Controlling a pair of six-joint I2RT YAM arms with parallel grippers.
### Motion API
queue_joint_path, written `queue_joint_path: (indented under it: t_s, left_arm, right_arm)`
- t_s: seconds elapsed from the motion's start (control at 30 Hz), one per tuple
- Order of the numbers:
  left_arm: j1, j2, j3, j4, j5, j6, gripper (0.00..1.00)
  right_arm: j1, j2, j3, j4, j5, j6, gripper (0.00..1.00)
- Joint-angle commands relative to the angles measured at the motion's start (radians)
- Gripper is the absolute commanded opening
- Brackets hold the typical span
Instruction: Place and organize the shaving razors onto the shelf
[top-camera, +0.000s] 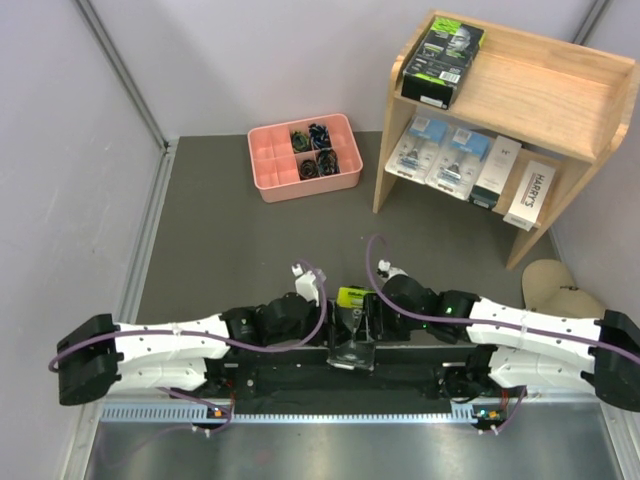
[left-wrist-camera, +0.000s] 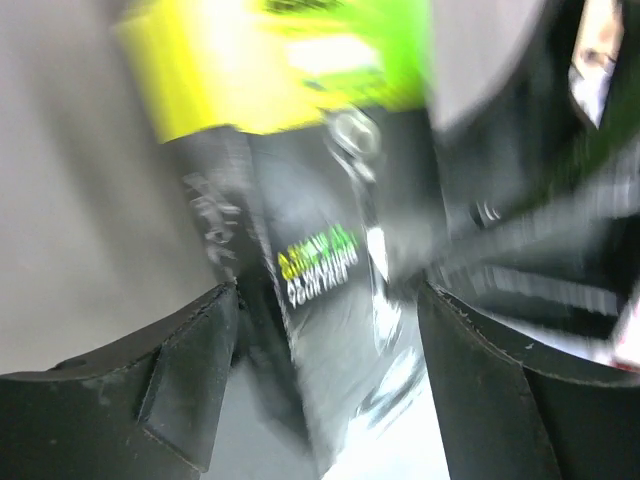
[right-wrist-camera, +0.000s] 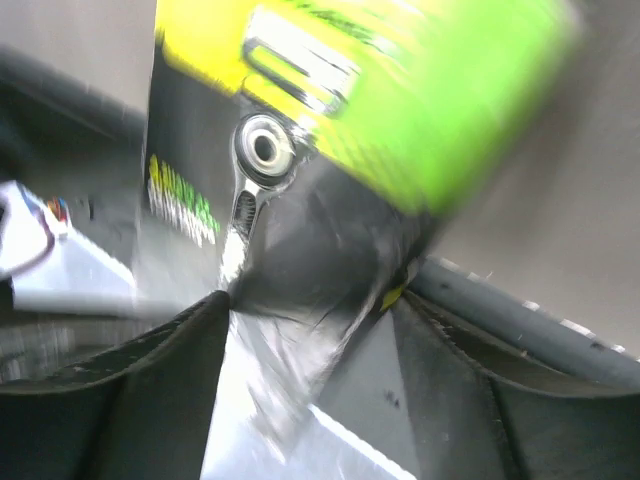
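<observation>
Handover, likely: my right hand (right-wrist-camera: 311, 300) opens around a black-green razor box (top-camera: 352, 297); left hand (left-wrist-camera: 328, 295) straddles it, grip unclear. Next: left backs off, right carries it to the shelf (top-camera: 560, 95) far ahead.

shelf (top-camera: 545, 92) top tier: room right of the black box (top-camera: 442, 60). Lower tier jammed with blister packs (top-camera: 440, 155) and white boxes (top-camera: 512, 182). Pink tray (top-camera: 300, 188) sits left of shelf; bench (top-camera: 230, 250) in front open.

Both arms are seen folded low along the bottom edge of the overhead view, wrists meeting at centre. The right gripper (right-wrist-camera: 312, 300) is opening around the black box (right-wrist-camera: 300, 240). The left gripper (left-wrist-camera: 328, 300) is spread wide around it, contact blurred.
</observation>
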Motion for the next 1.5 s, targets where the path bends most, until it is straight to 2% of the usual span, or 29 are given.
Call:
queue_joint_path:
  t_s: [0.0,0.13,0.33,0.63,0.83,0.97,1.27,1.47]
  left_arm:
    - [-0.062,-0.069,-0.051,0.179,0.112,-0.141,0.76]
    - [-0.063,-0.069,-0.082,0.159,0.106,-0.162,0.77]
    - [-0.062,-0.080,-0.090,0.084,0.072,-0.162,0.82]
    - [-0.062,-0.141,-0.145,0.047,-0.004,-0.216,0.86]
    - [-0.062,-0.178,-0.186,0.047,-0.021,-0.248,0.86]
    - [-0.063,-0.164,-0.205,0.088,-0.024,-0.250,0.87]
    - [-0.062,-0.066,-0.208,0.203,-0.027,-0.250,0.88]
    - [-0.062,0.021,-0.211,0.320,-0.011,-0.253,0.88]
  right_arm:
    - [0.001,-0.025,-0.015,0.210,0.067,0.100,0.68]
    - [0.001,-0.042,-0.094,0.233,0.095,0.149,0.80]
    - [0.002,-0.063,-0.167,0.245,0.136,0.179,0.88]
    - [0.002,-0.103,-0.256,0.308,0.074,0.214,0.85]
    - [0.004,-0.203,-0.294,0.276,0.034,0.228,0.84]
    - [0.002,-0.241,-0.358,0.345,0.021,0.255,0.84]
    - [0.004,-0.131,-0.371,0.406,-0.048,0.281,0.84]
    - [0.007,-0.056,-0.401,0.612,-0.064,0.323,0.81]
